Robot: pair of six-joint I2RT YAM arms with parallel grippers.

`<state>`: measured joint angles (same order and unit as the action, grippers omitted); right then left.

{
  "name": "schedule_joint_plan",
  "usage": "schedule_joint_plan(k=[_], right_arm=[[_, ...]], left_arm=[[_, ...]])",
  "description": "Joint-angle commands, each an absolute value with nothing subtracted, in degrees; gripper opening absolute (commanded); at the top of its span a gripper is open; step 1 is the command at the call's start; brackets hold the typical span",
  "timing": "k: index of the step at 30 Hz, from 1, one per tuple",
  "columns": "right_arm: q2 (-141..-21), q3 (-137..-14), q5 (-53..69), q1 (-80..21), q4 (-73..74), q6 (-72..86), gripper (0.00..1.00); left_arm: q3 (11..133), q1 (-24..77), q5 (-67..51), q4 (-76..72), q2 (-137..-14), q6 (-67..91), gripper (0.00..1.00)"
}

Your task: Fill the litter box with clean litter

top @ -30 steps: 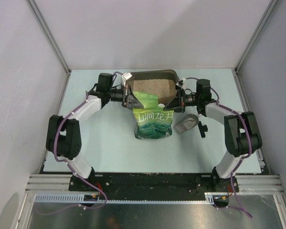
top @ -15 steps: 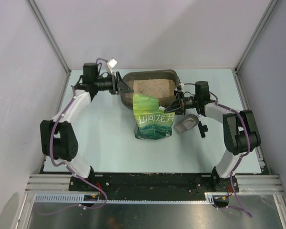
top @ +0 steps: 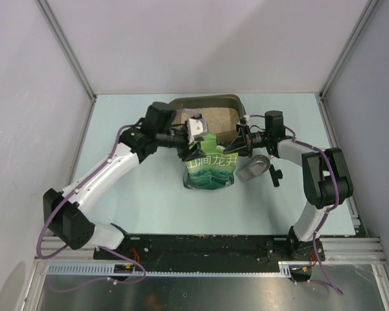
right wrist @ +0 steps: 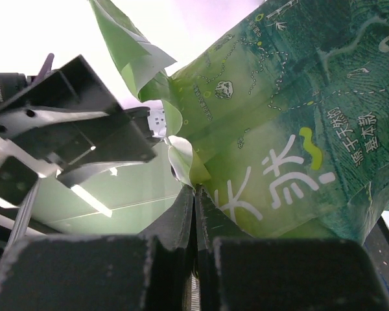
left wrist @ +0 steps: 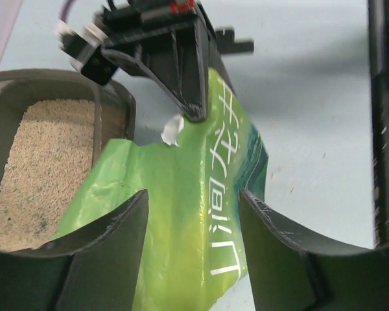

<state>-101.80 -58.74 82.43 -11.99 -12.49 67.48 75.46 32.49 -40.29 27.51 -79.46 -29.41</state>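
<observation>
On the pale bench sits a green pouch (white characters across its front), with a metal scoop just to its right. The right gripper is clamped on the pouch's torn top edge. The left gripper hangs over that top, fingers spread, gripping nothing. Just behind, the litter box holds clean litter (pale, sandy).
</observation>
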Motion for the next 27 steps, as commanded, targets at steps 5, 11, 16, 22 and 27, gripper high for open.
schedule_joint_plan(k=[5, 11, 16, 22, 27], right_arm=[[-101.7, -60.8, 85.2, -12.0, -12.3, 67.9, 0.0], [-101.8, -60.8, 85.2, -11.7, -12.2, 67.9, 0.0], [-101.8, -60.8, 85.1, -11.4, -11.3, 67.7, 0.0], [-102.2, -60.8, 84.8, -10.5, -9.5, 66.8, 0.0], [-101.7, -60.9, 84.3, -9.3, -7.7, 65.2, 0.0]], left_arm=[[75.2, 35.2, -34.8, 30.5, -82.8, -47.3, 0.57], [73.8, 36.0, -36.2, 31.5, -83.8, -50.9, 0.53], [72.8, 36.5, -35.9, 32.6, -84.5, -54.1, 0.47], [72.2, 36.5, -34.8, 33.9, -85.0, -54.1, 0.37], [73.4, 36.2, -34.7, 33.9, -85.5, -50.3, 0.24]])
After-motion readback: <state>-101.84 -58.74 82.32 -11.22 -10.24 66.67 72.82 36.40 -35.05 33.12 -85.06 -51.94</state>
